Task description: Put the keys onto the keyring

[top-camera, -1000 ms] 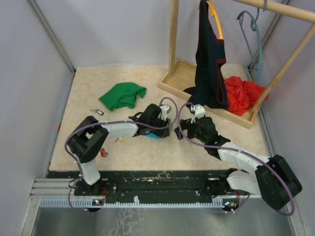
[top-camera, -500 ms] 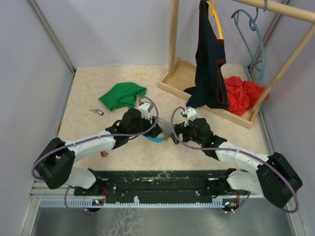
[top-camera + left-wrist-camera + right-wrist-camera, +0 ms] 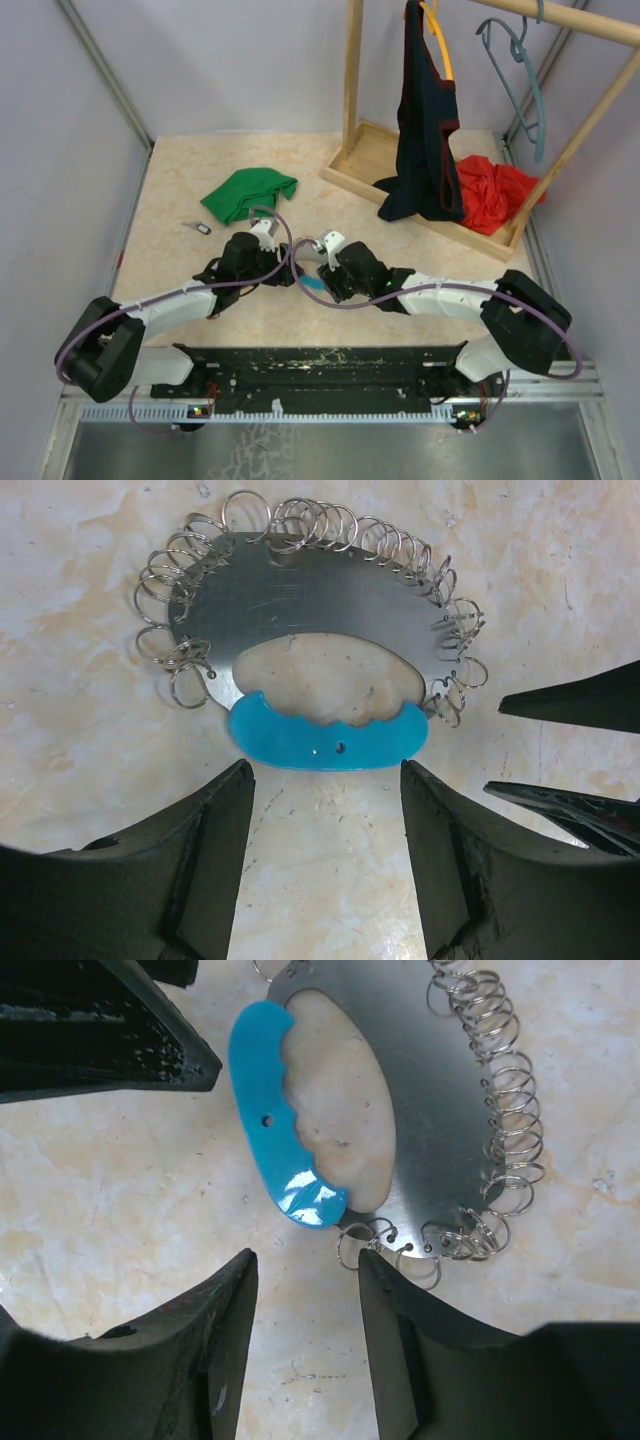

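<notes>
The keyring (image 3: 310,600) is a flat silvery plate with a hole, a light blue band (image 3: 330,742) on one side and several small wire rings along its rim. It lies on the table between both grippers (image 3: 312,286). My left gripper (image 3: 325,780) is open just short of the blue band, with bare table between its fingers. My right gripper (image 3: 305,1260) is open at the band's other end (image 3: 275,1130). One small ring (image 3: 350,1245) lies against its right fingertip. One of the keys (image 3: 197,227) lies far left on the table.
A green cloth (image 3: 250,193) lies behind the left arm. At the back right stands a wooden rack (image 3: 350,165) with a dark garment (image 3: 425,150), a red cloth (image 3: 495,190) and a teal hanger (image 3: 525,70). Each gripper's fingers show in the other's wrist view.
Both grippers moved left along the table. The right gripper came in close to the keyring and its jaws narrowed. The left jaws opened wider.
</notes>
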Controlling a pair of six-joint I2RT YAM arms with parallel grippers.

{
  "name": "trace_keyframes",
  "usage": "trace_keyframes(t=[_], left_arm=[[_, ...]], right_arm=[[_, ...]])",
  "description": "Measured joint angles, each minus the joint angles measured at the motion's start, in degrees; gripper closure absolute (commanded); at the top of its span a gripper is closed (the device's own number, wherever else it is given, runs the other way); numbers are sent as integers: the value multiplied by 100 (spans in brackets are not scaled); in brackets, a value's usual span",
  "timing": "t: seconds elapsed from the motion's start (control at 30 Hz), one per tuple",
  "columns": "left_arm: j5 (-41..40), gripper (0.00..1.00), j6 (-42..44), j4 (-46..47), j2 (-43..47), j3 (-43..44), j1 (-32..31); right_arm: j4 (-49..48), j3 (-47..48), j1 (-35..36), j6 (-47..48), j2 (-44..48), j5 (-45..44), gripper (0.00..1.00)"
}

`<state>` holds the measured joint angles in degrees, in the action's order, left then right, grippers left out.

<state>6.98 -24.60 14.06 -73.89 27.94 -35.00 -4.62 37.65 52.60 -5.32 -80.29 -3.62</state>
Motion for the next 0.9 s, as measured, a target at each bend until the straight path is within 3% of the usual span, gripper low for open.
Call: trace_keyframes(t=[0.2, 0.9], left_arm=[[127, 34, -9, 96, 221, -210, 310], [365, 34, -46, 133, 275, -339, 452]], right_arm=[[190, 422, 48, 175, -568, -122, 66], [662, 717, 48, 328, -1222, -693, 68]])
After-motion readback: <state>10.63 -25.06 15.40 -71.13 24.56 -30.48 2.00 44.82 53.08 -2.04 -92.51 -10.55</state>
